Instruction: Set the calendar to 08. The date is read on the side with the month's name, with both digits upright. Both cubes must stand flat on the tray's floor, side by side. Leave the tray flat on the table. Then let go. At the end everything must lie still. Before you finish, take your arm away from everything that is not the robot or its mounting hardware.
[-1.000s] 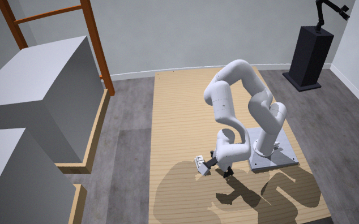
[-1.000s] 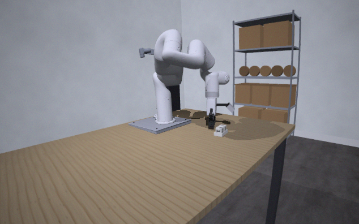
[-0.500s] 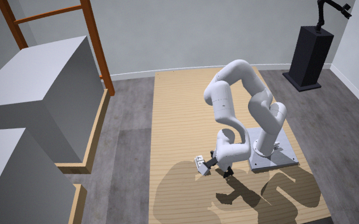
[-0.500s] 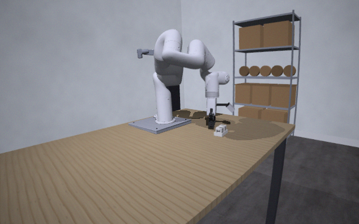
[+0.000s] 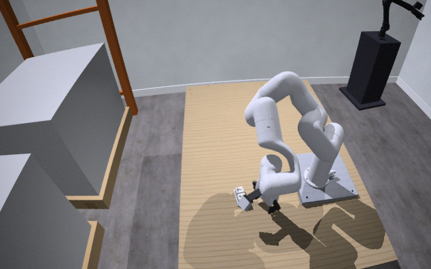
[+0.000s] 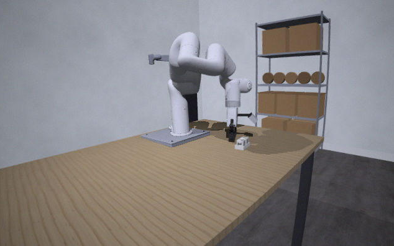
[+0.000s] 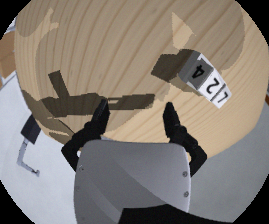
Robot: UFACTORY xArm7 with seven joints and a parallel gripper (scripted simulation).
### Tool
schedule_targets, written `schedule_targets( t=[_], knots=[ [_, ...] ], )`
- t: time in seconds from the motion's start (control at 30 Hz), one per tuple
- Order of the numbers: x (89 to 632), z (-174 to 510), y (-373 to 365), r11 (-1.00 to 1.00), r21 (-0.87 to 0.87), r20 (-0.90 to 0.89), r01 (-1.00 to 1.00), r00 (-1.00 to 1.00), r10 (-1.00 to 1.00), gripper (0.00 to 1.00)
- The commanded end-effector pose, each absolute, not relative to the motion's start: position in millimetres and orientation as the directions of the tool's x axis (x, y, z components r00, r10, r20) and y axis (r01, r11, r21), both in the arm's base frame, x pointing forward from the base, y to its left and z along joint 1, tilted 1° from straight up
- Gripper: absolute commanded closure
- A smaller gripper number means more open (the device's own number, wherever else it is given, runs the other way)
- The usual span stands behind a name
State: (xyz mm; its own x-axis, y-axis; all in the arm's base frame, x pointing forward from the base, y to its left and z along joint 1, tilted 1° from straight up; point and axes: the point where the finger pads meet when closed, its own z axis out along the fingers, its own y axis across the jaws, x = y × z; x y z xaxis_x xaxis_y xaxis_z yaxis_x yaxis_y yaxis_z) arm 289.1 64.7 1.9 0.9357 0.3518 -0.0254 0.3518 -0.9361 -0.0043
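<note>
The small white calendar [image 5: 238, 192] [image 6: 242, 147] stands on the table [image 5: 211, 153] [image 6: 133, 174] [image 7: 130, 45], with its tray low and flat. Two cubes sit side by side in it. In the wrist view a shaded face [image 7: 198, 71] shows a 4, a bright face [image 7: 211, 86] beside it a 2, and a further bright face [image 7: 222, 95] what looks like a 7. The month's name cannot be read, nor which digits are on the month side. My gripper [image 6: 232, 140] [image 7: 136, 107] is open and empty. It is above the table beside the calendar, which lies beyond the right finger in the wrist view.
The arm's base plate [image 5: 330, 197] [image 6: 171, 143] is on the table at the arm's foot. The wrist camera's grey housing [image 5: 245, 202] [image 6: 252, 117] juts from the hand and partly covers the calendar in the top view. The arm's shadows fall across the table.
</note>
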Motion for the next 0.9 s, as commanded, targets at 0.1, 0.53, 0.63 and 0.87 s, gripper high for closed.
schedule_targets(
  t=[0.1,0.53,0.63,0.87],
  knots=[
    [290,3,65,-0.936,-0.004,-0.023,0.352,0.936,0.352,0.0],
    [290,4,65,-0.936,-0.004,-0.023,0.352,0.936,0.352,0.0],
    [290,9,65,-0.936,-0.004,-0.023,0.352,0.936,0.352,0.0],
    [290,26,65,-0.936,-0.004,-0.023,0.352,0.936,0.352,0.0]
  ],
)
